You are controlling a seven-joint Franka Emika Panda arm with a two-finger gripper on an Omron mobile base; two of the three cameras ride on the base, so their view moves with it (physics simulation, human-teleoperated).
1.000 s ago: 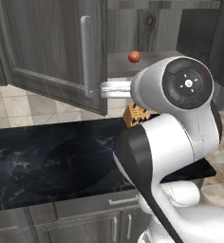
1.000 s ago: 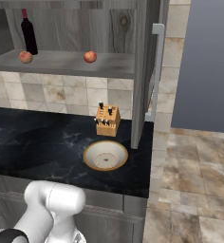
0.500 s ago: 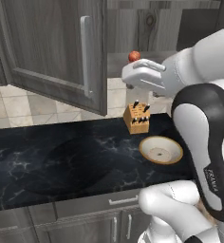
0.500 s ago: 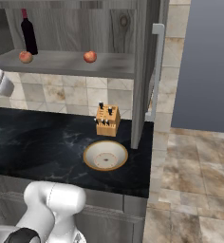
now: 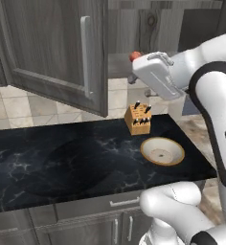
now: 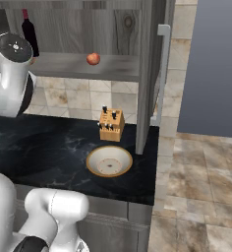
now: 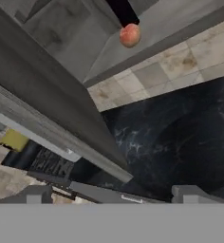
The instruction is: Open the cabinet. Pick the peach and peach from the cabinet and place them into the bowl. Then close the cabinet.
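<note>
The cabinet (image 6: 113, 29) stands open, its left door (image 5: 52, 48) swung out over the counter and its right door (image 6: 150, 74) edge-on. A red-orange peach (image 6: 93, 59) lies on the shelf; in the left base view this peach (image 5: 134, 56) peeks out just behind my white hand (image 5: 155, 76). In the hand view a pinkish peach (image 7: 129, 34) lies on the shelf at the foot of a dark bottle, far ahead of my gripper (image 7: 113, 193), which is open and holds nothing. The bowl (image 5: 163, 151) sits on the black counter, tan-rimmed, nothing in it.
A wooden knife block (image 5: 138, 118) stands on the counter behind the bowl. A dark wine bottle (image 6: 29, 37) stands on the shelf's left part. The right door's long handle (image 6: 162, 74) juts toward the room. The black counter (image 5: 62, 162) stretches left of the bowl.
The arm has swung up from in front of the left base camera, lifting the hand to shelf height beside the red-orange peach. It now shows at the right view's left edge. The jaws stayed open.
</note>
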